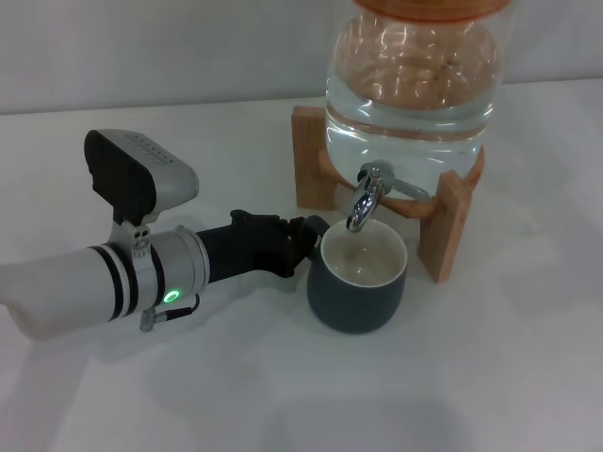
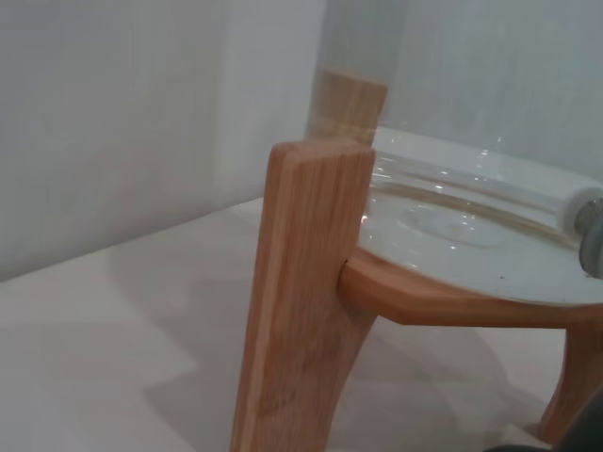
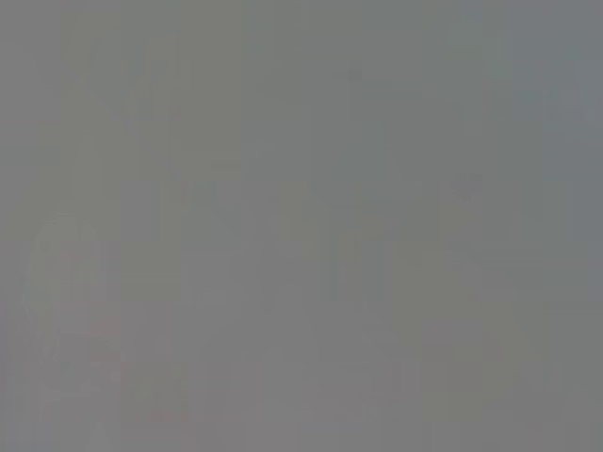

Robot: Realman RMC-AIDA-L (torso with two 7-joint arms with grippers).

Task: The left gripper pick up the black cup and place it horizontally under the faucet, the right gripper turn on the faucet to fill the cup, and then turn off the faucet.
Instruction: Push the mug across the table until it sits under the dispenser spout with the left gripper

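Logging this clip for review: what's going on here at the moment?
The left gripper is at the handle side of the black cup, which stands upright on the white table under the faucet of the water jug. No water stream is visible. The right gripper isn't in view.

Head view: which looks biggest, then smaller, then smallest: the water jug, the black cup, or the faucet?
1. Water jug, the biggest, though its top is cut off.
2. Black cup, sitting nearer the camera, so it may look a bit large.
3. Faucet, clearly the smallest.
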